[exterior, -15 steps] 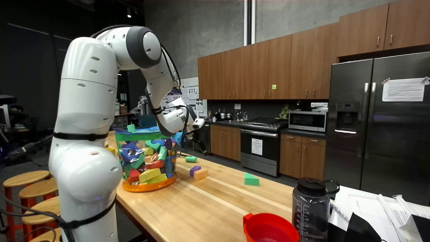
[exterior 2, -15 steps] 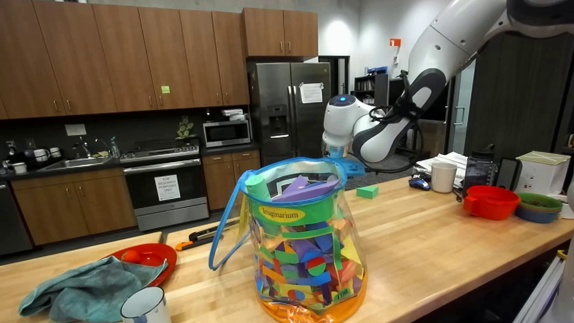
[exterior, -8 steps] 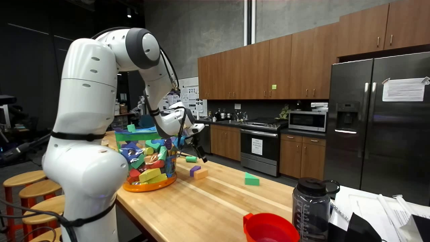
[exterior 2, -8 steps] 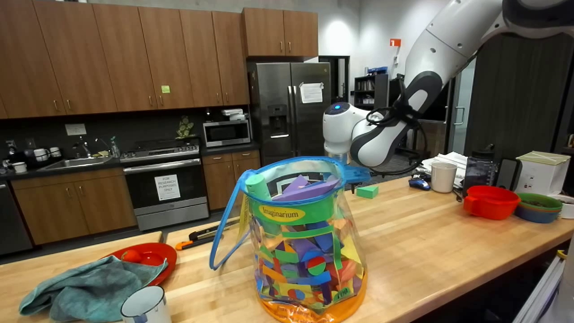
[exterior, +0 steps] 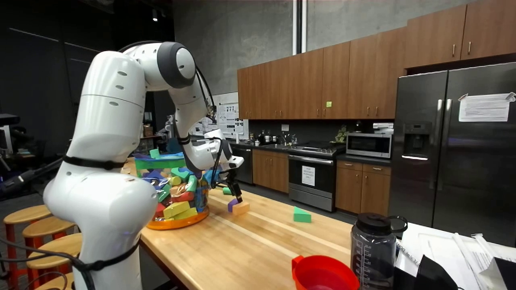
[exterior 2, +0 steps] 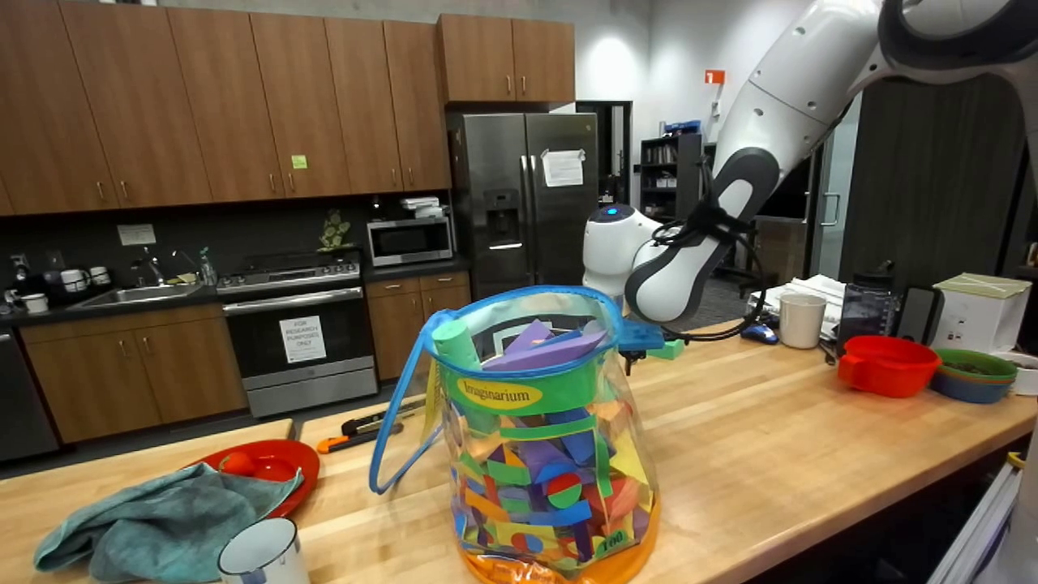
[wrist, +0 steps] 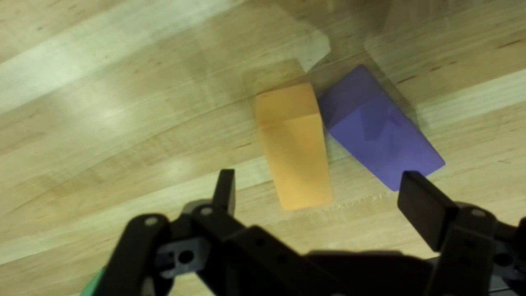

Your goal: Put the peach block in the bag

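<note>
I've got the gripper [wrist: 317,186], fingers wide, low in my wrist view, smooth boxy peach block [wrist: 296,158] mid-frame on streaky wood tabletop [wrist: 123,164].

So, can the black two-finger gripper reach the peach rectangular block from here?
Probably yes: the open gripper hangs close to the peach block, nothing visible between them, though the purple rectangular block alongside may hinder closing.

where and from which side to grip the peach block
Probably grip the peach block from above, across its long sides, near its lower end in the wrist view: it is longer than wide, and the gap to the purple block widens there.
</note>
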Tool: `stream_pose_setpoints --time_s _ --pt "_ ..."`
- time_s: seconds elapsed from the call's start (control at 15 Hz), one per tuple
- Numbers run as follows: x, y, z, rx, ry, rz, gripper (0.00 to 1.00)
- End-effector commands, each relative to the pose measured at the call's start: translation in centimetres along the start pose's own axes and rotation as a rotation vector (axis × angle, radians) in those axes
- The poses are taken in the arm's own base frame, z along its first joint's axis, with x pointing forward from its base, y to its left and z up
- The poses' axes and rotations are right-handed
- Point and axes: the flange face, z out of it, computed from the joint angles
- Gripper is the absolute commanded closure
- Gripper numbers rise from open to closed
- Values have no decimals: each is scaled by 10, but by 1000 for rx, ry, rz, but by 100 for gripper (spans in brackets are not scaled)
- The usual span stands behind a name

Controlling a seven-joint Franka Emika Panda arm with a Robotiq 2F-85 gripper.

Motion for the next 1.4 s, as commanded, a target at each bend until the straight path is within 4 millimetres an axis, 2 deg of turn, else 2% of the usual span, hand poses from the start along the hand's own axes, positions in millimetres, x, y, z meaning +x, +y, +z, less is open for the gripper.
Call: stream_pose_setpoints --time_s 0.0,0.33,0.67,1.33 --pt "3 -3 1 47 17 -2 0" --pt "13 -1 0 66 68 0 0" --pt "25 9 5 3 117 2 0" --pt "15 6 5 -1 95 -9 0"
